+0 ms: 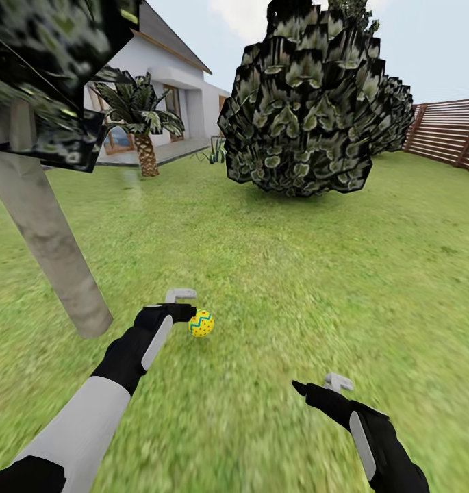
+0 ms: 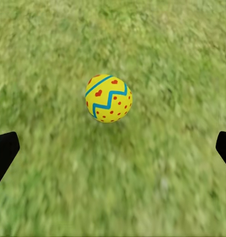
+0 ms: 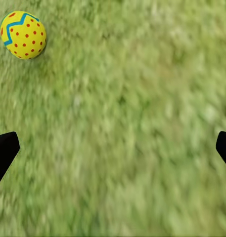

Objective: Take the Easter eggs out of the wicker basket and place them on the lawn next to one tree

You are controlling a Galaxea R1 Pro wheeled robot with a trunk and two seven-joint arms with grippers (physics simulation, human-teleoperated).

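One yellow Easter egg (image 1: 201,323) with a blue zigzag and red dots lies on the lawn (image 1: 275,274), a short way right of the tree's pale grey trunk (image 1: 53,246). My left gripper (image 1: 185,305) hovers just beside and above that egg (image 2: 108,98). It is open, with its black fingertips (image 2: 5,150) spread wide and nothing between them. My right gripper (image 1: 320,385) is open and empty over bare grass nearer to me, and the egg (image 3: 23,34) lies off to its side. The wicker basket is out of view.
Dark speckled leaves (image 1: 49,61) hang over the trunk at the upper left. A big leafy tree (image 1: 316,103) stands mid-lawn ahead. Behind are a palm (image 1: 145,133) by the white house (image 1: 172,75) and a slatted fence (image 1: 446,130) at the far right.
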